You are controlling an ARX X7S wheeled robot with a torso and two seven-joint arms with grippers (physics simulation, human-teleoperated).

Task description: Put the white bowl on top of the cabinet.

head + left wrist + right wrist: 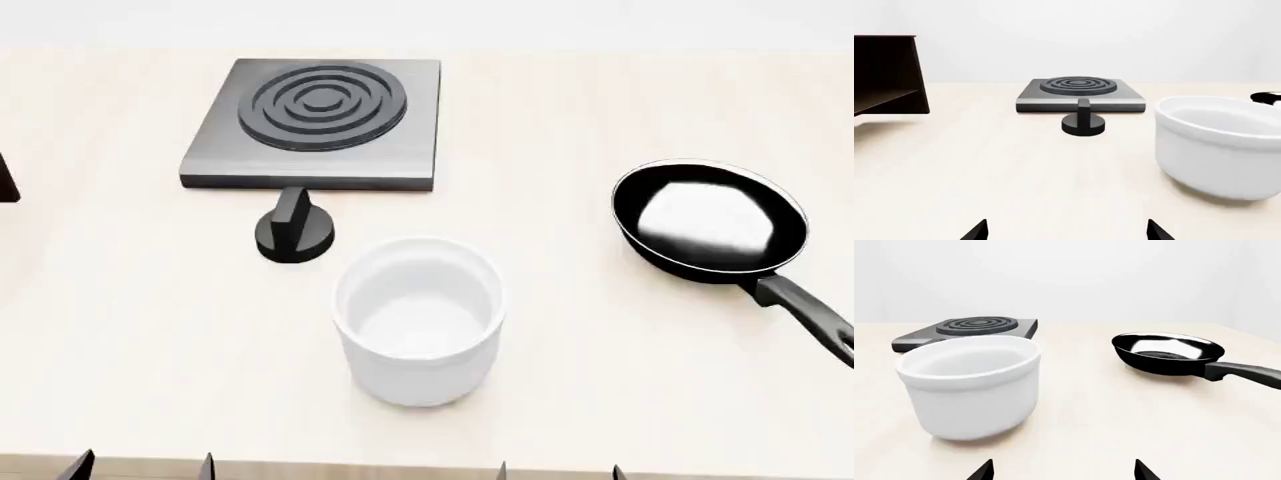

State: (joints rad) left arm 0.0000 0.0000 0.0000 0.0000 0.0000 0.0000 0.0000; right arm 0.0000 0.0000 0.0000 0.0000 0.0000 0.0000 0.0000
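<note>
On the table, white bowl, unlabelled

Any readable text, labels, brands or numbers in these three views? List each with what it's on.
None. No view shows any lettering, digits or logos.
white bowl: plain glossy white, no marks.
stove plate: only concentric rings, no text.
black knob: unmarked, no dial scale.
frying pan: only a pale reflection inside, no brand.
cabinet: bare dark wood grain, no label.

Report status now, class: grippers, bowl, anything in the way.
Both grippers open, empty. White bowl upright on table, untouched. Cabinet off left. Knob and stove behind bowl.
</note>
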